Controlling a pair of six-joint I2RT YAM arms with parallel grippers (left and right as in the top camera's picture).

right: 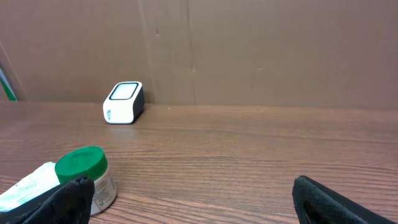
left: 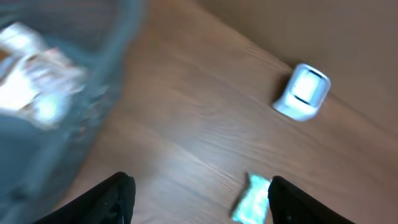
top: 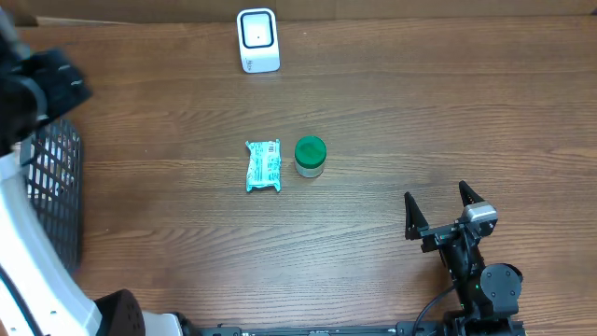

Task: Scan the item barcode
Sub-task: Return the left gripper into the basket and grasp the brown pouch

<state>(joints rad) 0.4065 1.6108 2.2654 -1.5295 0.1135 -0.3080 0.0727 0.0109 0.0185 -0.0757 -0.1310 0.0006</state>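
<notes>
On the wood-grain table (top: 420, 112) before a brown wall (right: 249, 50), left hand (left: 202, 194) and right hand (top: 436, 192) gape empty

Right arm (top: 476, 275), lower right: all black, grey block (top: 479, 215) at wrist, black cable (top: 431, 306) at base. Right pincer (top: 436, 193) black, pointed fingers. Left arm (top: 28, 252), lower left: white link.

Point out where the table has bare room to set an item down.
Bare tabletop lies between the scanner and the packet, between the basket and the packet, and across the right side from the green-lidded jar to the right gripper. It is crowded only mid-table, where packet and jar sit close together, and along the left edge by the basket.
</notes>
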